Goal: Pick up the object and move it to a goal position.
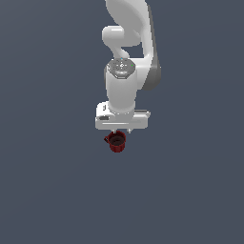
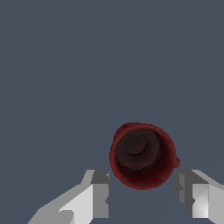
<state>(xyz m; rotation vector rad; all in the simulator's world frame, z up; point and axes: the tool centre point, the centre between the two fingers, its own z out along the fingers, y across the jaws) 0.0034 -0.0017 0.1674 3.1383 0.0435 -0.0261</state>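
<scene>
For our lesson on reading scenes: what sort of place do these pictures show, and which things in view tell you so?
Probably a bare simulated test scene, not a real room: a flat, featureless grey-blue surface, a white robot arm with smooth rendered shading, and one dark red mug between the gripper fingers.

Overhead exterior; close wrist (perhaps vertical)

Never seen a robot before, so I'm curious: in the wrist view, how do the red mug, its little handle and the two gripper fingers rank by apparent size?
1. Mug, largest.
2. The two fingers, alike and cut off by the picture edge, so unsure.
3. Handle, smallest, a tiny nub.
</scene>
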